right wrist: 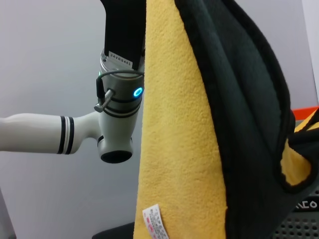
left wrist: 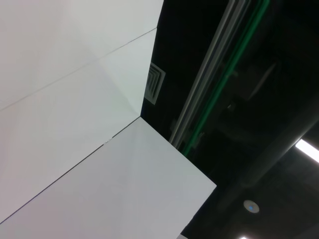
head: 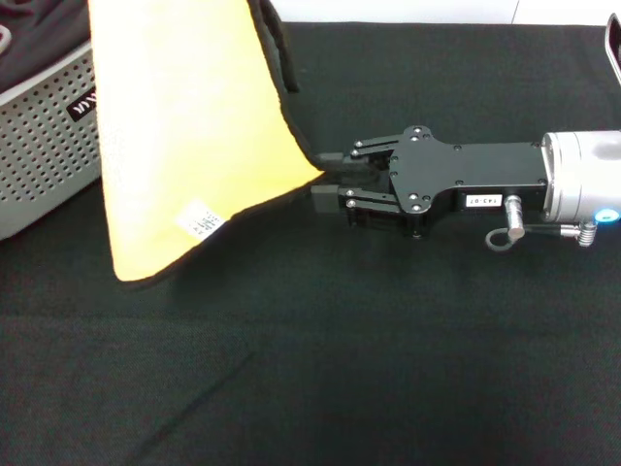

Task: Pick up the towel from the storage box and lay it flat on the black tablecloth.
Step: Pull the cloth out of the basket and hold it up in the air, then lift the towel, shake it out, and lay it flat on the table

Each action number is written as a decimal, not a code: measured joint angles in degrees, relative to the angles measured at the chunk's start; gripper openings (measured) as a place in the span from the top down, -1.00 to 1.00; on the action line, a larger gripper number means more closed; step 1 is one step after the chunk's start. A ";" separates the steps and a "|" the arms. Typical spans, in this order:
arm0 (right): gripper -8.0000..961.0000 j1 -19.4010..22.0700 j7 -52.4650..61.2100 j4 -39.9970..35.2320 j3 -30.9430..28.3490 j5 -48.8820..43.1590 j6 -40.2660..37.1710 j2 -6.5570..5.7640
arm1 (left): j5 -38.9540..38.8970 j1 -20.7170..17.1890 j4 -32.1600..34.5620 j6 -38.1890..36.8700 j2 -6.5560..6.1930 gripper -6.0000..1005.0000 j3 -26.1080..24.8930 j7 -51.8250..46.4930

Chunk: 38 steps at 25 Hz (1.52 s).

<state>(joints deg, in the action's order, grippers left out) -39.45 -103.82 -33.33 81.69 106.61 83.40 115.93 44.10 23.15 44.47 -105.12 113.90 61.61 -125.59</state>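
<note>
The yellow-orange towel [head: 194, 126] hangs from above the head view, its white label [head: 199, 221] low down, with its lower edge just above the black tablecloth [head: 320, 369]. My right gripper [head: 326, 181] reaches in from the right and is closing on the towel's right-hand corner, which is drawn out to a point. In the right wrist view the towel [right wrist: 174, 149] hangs close, folded so its dark reverse [right wrist: 244, 124] shows. My left arm [right wrist: 117, 107] stands behind it, its gripper [right wrist: 123, 25] running up out of the picture. The storage box [head: 49, 146] stands at the far left.
Dark black-grey fabric [head: 39, 34] lies in the storage box. A white object with a dark rim [head: 613, 44] sits at the far right edge. The left wrist view shows only white panels [left wrist: 75, 99] and a dark ceiling.
</note>
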 joint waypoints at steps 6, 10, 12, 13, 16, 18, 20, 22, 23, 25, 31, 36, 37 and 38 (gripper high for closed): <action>0.29 -0.02 0.69 -0.33 0.04 -0.64 -0.40 -0.07 | 0.02 0.01 -0.06 -0.59 0.12 0.94 0.00 -0.10; 0.63 -0.02 1.24 -0.68 0.05 -0.73 -0.13 -0.10 | 0.11 -0.17 -0.27 -0.61 0.18 0.94 -0.65 -0.13; 0.76 0.04 1.39 -0.72 0.02 -0.73 -0.03 -0.14 | 0.12 -0.42 -0.37 -0.61 0.17 0.94 -0.85 -0.14; 0.81 0.14 1.40 -0.72 -0.05 -0.73 0.06 -0.17 | 0.12 -0.54 -0.43 -0.61 0.16 0.94 -0.87 -0.14; 0.97 0.47 1.42 -0.74 -0.26 -0.52 0.49 -0.20 | 0.12 -0.74 -0.80 -0.61 0.03 0.94 -0.92 -0.10; 0.97 0.59 1.43 -0.75 -0.29 -0.36 0.65 -0.22 | 0.11 -0.97 -0.94 -0.61 -0.03 0.94 -0.94 -0.02; 0.97 0.60 1.43 -0.77 -0.33 -0.33 0.74 -0.26 | 0.11 -1.07 -0.96 -0.61 -0.08 0.94 -1.02 0.00; 0.96 0.60 1.43 -0.77 -0.40 -0.28 0.95 -0.26 | 0.22 -1.20 -0.97 -0.61 -0.09 0.94 -1.50 0.01; 0.96 0.60 1.44 -0.77 -0.55 -0.26 1.18 -0.26 | 0.28 -1.23 -0.97 -0.61 -0.09 0.94 -1.59 0.02; 0.96 0.60 1.43 -0.78 -1.13 -0.23 1.50 -0.27 | 0.35 -1.26 -0.97 -0.61 -0.09 0.94 -1.59 0.11; 0.96 0.60 1.49 -0.43 -2.99 -0.18 2.26 -0.27 | 0.43 -1.27 -0.97 -0.61 -0.09 0.94 -1.58 0.23; 0.87 0.59 1.51 -0.29 -3.48 -0.17 2.78 -0.26 | 0.44 -1.24 -0.96 -0.61 -0.13 0.94 -1.57 0.25; 0.86 0.54 1.52 -0.27 -3.48 -0.17 2.87 -0.26 | 0.44 -1.19 -0.97 -0.61 -0.14 0.94 -1.58 0.26; 0.85 0.51 1.52 -0.25 -3.48 -0.17 2.88 -0.26 | 0.44 -1.16 -0.96 -0.61 -0.14 0.94 -1.58 0.26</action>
<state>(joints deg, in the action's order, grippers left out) -38.93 -102.30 -33.58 78.22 106.44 86.27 115.66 44.54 21.99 43.50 -105.73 113.76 60.03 -125.33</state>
